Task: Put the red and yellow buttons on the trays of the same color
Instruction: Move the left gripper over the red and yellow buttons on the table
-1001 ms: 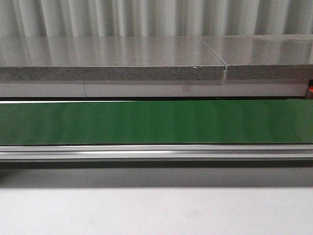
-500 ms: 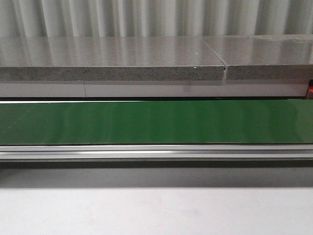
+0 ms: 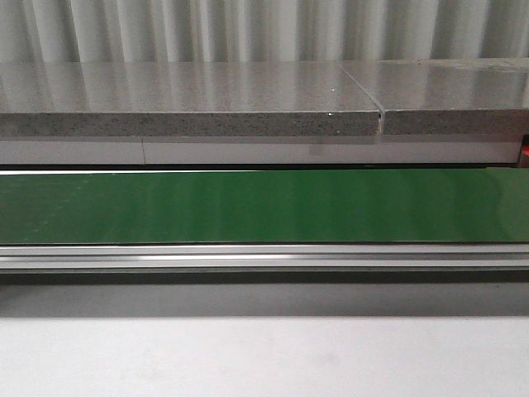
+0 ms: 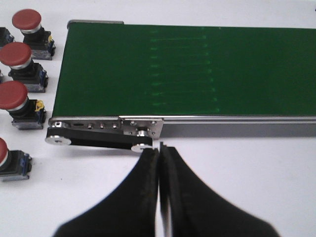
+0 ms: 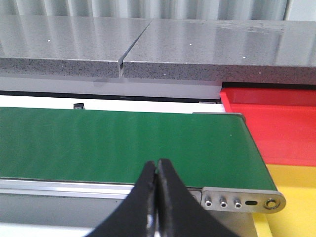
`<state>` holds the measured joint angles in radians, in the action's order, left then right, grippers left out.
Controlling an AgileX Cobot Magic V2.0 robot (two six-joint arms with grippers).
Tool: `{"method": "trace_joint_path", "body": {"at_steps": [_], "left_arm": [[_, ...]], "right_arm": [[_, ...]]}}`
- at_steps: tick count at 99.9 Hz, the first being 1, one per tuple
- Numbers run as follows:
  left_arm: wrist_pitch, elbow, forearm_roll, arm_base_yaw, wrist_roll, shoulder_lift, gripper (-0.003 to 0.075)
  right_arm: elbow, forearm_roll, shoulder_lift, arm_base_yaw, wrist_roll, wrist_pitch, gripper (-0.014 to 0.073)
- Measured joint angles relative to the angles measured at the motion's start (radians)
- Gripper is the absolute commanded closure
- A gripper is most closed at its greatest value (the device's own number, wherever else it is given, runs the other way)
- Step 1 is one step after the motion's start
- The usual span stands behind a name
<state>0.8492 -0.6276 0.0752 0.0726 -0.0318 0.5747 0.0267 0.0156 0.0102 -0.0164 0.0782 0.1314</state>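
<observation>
Upright red buttons (image 4: 22,54) beside belt end

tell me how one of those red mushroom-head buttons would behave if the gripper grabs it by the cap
The red button has a smooth domed cap, so shut fingers would likely slip off it. The cap is wider than the dark blocky body below, so it looks top-heavy and apt to tip if pushed high. The squarish base probably will not roll. The left gripper is shut, holding nothing.

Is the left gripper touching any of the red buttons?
Apart. In the left wrist view, the left gripper is shut over bare white table, with clear table separating it from the red buttons.
</observation>
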Motion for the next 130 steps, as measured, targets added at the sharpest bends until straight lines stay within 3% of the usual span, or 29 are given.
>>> {"method": "trace_joint_path", "body": {"at_steps": [10, 11, 12, 17, 26, 39, 79, 111, 130], "left_arm": [[0.047, 0.000, 0.000, 0.000, 0.000, 0.000, 0.0275], [0.055, 0.000, 0.000, 0.000, 0.000, 0.000, 0.0275], [0.058, 0.000, 0.000, 0.000, 0.000, 0.000, 0.0220], [0.082, 0.000, 0.000, 0.000, -0.005, 0.000, 0.0117], [0.109, 0.000, 0.000, 0.000, -0.037, 0.000, 0.0032], [0.122, 0.000, -0.015, 0.000, -0.087, 0.000, 0.0066], [0.125, 0.000, -0.269, 0.000, -0.512, 0.026, 0.0104], [0.113, 0.000, -0.450, -0.009, -0.679, 0.182, 0.0104], [0.026, 0.000, -0.468, -0.121, -0.703, 0.300, 0.0104]], "right_arm": [[0.000, 0.000, 0.000, 0.000, 0.000, 0.000, 0.0661], [0.000, 0.000, 0.000, 0.000, 0.000, 0.000, 0.0661], [0.000, 0.000, 0.000, 0.000, 0.000, 0.000, 0.0661], [0.000, 0.000, 0.000, 0.000, 0.000, 0.000, 0.0661], [0.000, 0.000, 0.000, 0.000, 0.000, 0.000, 0.0661], [0.000, 0.000, 0.000, 0.000, 0.000, 0.000, 0.0661], [0.000, 0.000, 0.000, 0.000, 0.000, 0.000, 0.0661], [0.000, 0.000, 0.000, 0.000, 0.000, 0.000, 0.0661], [0.000, 0.000, 0.000, 0.000, 0.000, 0.000, 0.0661]]}}
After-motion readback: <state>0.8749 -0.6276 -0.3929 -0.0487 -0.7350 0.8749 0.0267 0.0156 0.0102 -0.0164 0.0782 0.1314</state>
